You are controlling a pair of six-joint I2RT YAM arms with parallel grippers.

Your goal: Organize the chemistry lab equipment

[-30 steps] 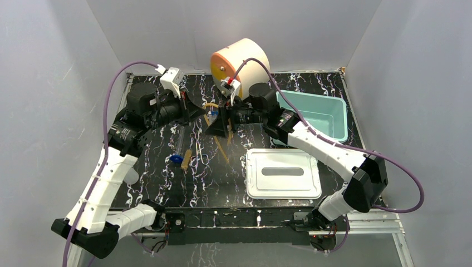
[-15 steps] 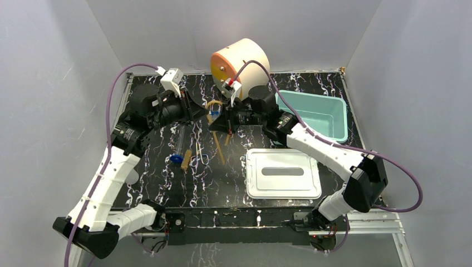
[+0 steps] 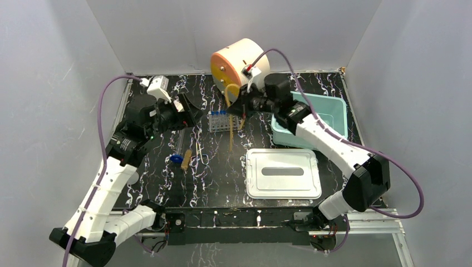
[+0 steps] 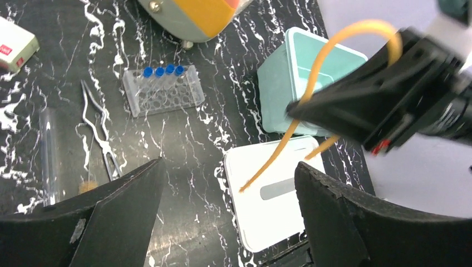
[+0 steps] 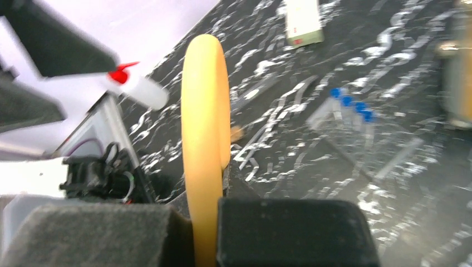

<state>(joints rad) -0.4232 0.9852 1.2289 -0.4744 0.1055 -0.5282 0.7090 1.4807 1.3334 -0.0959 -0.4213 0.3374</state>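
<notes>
Rubber tubing (image 3: pixel 231 130) hung clear of the table (image 3: pixel 167 183), pinched in the right claw (image 3: pixel 240 107), jaws pressed together on it. Right wrist view: tubing rose straight out between the pads (image 5: pixel 289 228) as a loop. Top view: two loose tails dangled below the claw, over the table between tube rack (image 3: pixel 220 119) and white lid (image 3: pixel 284 172). Left claw (image 3: pixel 189 108) spread wide, holding nothing, facing the tubing from beside the rack. Judged: tubing light, soft, springy, grippy rather than slick; tails likely to swing and could snag the blue-capped tubes (image 3: pixel 218 113). Best hold near the bend, as here; a second hold lower down would tame the tails
</notes>
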